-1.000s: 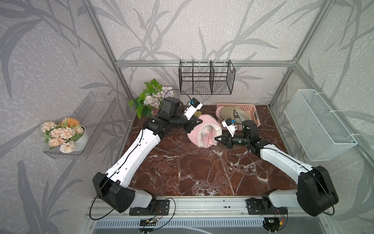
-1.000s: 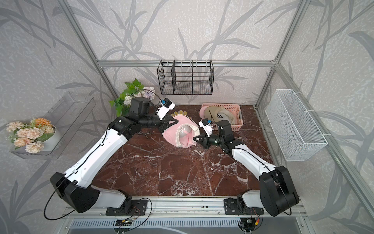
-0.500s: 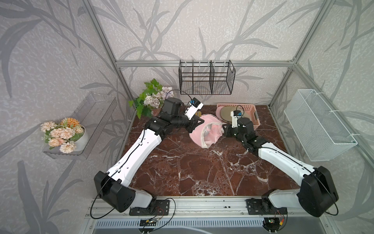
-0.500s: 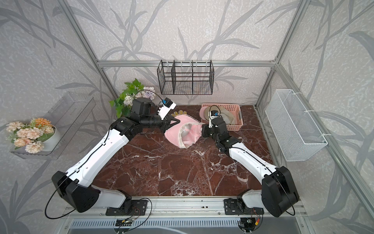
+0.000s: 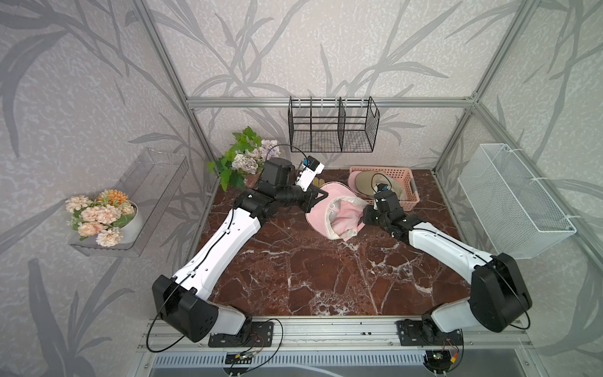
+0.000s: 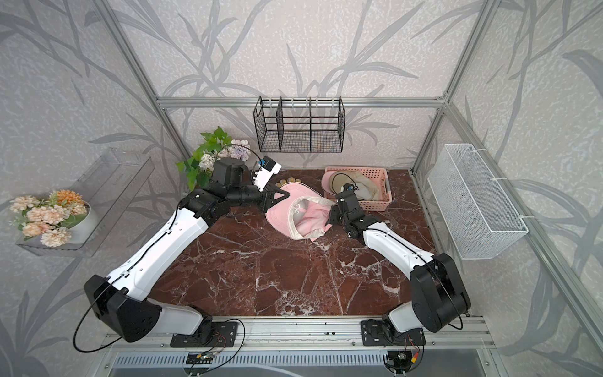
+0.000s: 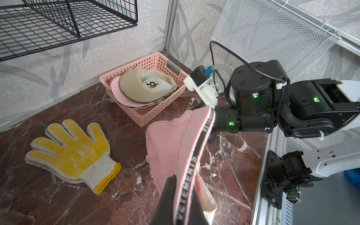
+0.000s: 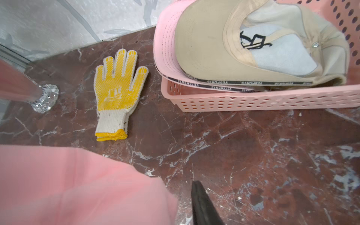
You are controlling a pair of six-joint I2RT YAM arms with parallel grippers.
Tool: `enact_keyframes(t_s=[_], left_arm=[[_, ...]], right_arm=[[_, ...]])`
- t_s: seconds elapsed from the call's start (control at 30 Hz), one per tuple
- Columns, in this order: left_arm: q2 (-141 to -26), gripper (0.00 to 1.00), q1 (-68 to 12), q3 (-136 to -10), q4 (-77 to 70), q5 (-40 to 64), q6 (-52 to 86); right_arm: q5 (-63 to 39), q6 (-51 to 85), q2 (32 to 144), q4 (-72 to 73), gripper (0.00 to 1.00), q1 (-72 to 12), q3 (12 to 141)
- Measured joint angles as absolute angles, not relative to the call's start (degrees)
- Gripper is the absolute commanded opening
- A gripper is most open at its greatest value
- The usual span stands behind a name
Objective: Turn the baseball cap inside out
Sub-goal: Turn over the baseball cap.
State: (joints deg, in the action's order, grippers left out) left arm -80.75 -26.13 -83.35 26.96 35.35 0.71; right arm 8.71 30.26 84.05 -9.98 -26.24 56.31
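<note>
My left gripper (image 7: 182, 187) clenches the brim of the pink fabric baseball cap (image 5: 339, 218), held tilted at the back of the red marble bench (image 5: 310, 267); my right gripper (image 5: 364, 218) is at its crown, and I cannot tell if it grips; a loose hold there could let the fabric slump instead of turning through.

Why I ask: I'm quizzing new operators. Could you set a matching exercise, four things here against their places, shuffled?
Things: 1 pink baseball cap; 2 beige cap; 3 yellow work gloves; 4 black wire rack.
Places: A hung on the back wall; B lying on the marble table; C atop another cap in the pink basket; D pinched by the left gripper.
Pairs: 1-D, 2-C, 3-B, 4-A.
</note>
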Motion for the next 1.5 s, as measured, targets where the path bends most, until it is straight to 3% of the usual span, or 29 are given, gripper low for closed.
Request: enact_keyframes(t_s=[0.1, 0.33, 0.6, 0.73, 1.03, 1.27, 1.33, 1.5], left_arm=[[-80.51, 0.0, -26.13, -81.43, 23.7, 34.96, 3.11], [-78.04, 0.0, -26.13, -73.58, 13.43, 31.05, 15.49], [-78.11, 0.0, -26.13, -74.06, 15.51, 24.32, 28.73], [-78.13, 0.0, -26.13, -74.65, 16.97, 21.89, 32.42], [-78.13, 0.0, -26.13, -74.96, 17.45, 21.04, 36.51], [-78.13, 0.0, -26.13, -74.96, 17.5, 21.69, 37.39], [-78.13, 0.0, -26.13, -74.96, 17.41, 22.22, 37.65], [-78.13, 0.0, -26.13, -74.96, 17.12, 23.62, 38.0]], right_arm=[[8.32, 28.05, 83.55, -10.61, 0.55, -25.87, 55.7], [0.91, 15.64, 71.79, -2.72, 0.66, -25.1, 45.32], [-5.93, 0.56, 57.67, 6.15, 0.69, -25.96, 38.65], [-8.64, -5.98, 53.43, 7.88, 0.69, -30.28, 35.14], [0.36, -17.76, 55.66, 18.57, 0.68, -44.66, 29.06], [7.57, -23.07, 62.85, 27.33, 0.61, -46.41, 29.17], [8.51, -24.1, 64.73, 28.73, 0.52, -46.44, 29.32], [8.73, -25.85, 69.34, 29.34, 0.19, -46.46, 31.29]])
